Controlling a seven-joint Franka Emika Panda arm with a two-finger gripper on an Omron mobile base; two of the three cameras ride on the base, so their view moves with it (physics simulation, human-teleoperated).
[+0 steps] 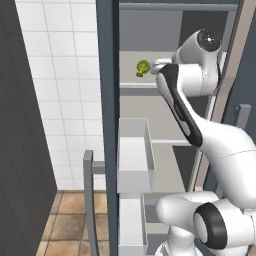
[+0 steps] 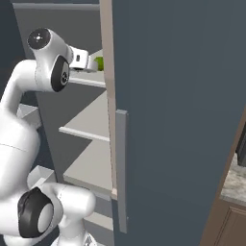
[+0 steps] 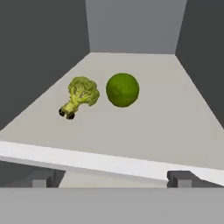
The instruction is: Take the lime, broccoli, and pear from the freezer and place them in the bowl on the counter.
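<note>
Lime [image 3: 122, 89] and broccoli [image 3: 80, 95] are the pickings in reach, and the claw [image 3: 112, 178] stands fully open and empty just short of the shelf's [image 3: 105, 162] pale front lip. In the hand view its two dark fingertips [image 3: 43, 178] rise at the bottom, spread wide, with nothing between them. Beyond the lip the lime sits near the middle of the shelf, a smooth round green ball. The broccoli lies just beside it on that view's left, close but apart, tipped over with its stalk toward the claw. No pear can be seen on this shelf from here.

From the left base view the arm reaches up into an upper compartment of the freezer [image 1: 107, 100], its wrist close to the broccoli [image 1: 142, 68]. From the right base view a sliver of green [image 2: 99, 62] shows past the hand at the edge of the freezer door [image 2: 182, 120]; which of the two it is I cannot tell.

My reading: this is the approach for a pick, with nothing yet carried to the bowl. The lime lies almost dead ahead, so the next move calls for easing forward over the lip and lowering until the fingertips straddle it. The claw should close gently, since a round ball may roll, and the near fingertip must stay clear of the broccoli.
</note>
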